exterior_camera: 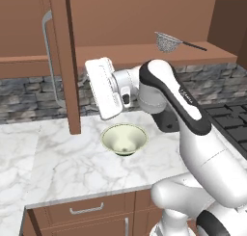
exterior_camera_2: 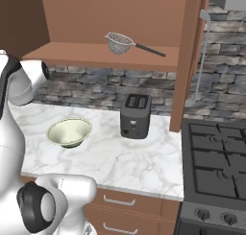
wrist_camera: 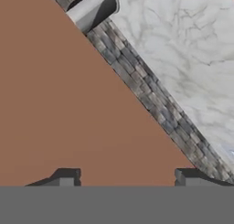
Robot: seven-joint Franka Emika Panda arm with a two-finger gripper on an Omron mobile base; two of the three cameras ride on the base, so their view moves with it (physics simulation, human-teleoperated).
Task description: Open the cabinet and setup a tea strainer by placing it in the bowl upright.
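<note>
Gripper (wrist_camera: 123,178) seen from the hand view with both dark finger tips set well apart at the bottom of the frame, nothing between them, pressed close to a flat brown wooden face of the cabinet (wrist_camera: 68,104). Beyond that face, in the upper right of the hand view, a diagonal strip of grey stone backsplash (wrist_camera: 151,99) and white marble counter (wrist_camera: 192,49); at top, left of centre, a silver cylindrical object (wrist_camera: 93,9).

In the left base view, white hand at centre left of the frame, beside the edge of the swung-open cabinet door (exterior_camera: 67,61), fingers hidden behind the hand.

Tea strainer (exterior_camera: 167,41) lying on the open cabinet shelf in the upper right of the left base view, above and to the right of the hand, well apart from it, dark handle pointing right. Bowl (exterior_camera: 124,138) upright on the counter at centre, just below the hand, empty.

In the right base view, black toaster (exterior_camera_2: 135,115) at centre, to the right of the bowl, stove (exterior_camera_2: 216,167) at lower right.
</note>
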